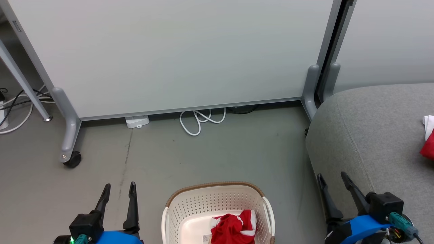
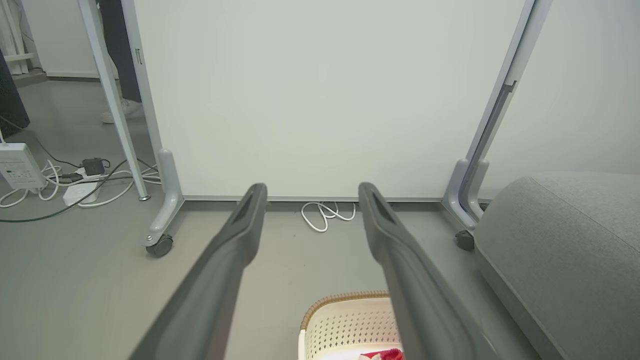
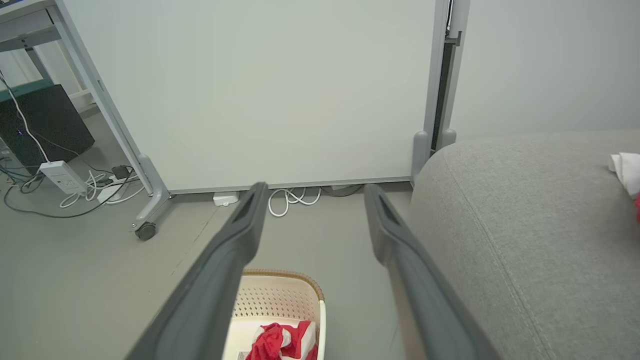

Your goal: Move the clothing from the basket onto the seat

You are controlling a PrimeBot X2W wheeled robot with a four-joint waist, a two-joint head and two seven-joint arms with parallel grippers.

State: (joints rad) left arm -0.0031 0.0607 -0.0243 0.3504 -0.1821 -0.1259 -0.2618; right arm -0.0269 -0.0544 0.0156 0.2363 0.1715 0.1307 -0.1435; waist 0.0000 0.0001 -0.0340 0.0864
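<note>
Two claws stand open with nothing between their fingers. The left claw is low on the left above the bare floor, and the right claw is low on the right, just beside the rounded front corner of the seat. Both pairs of long dark fingers point ahead toward the white partition. The left pair leans slightly right and the right pair slightly left.

Between the arms, the basket sits on the floor, its curved far end toward the partition. Its near part is cut off by the picture's edge, so its long axis cannot be told. Its walls are cream plastic pierced with rows of small holes, under a brown woven-look rim, with white handles at the sides.

The clothing lies inside at the basket's right, a crumpled red heap with white bands and no clear direction. A second red piece, with white cloth just above it, lies on the seat at the far right edge. The seat is matte light-grey fabric with a stitched seam. A looped white cable lies at the partition's foot.
</note>
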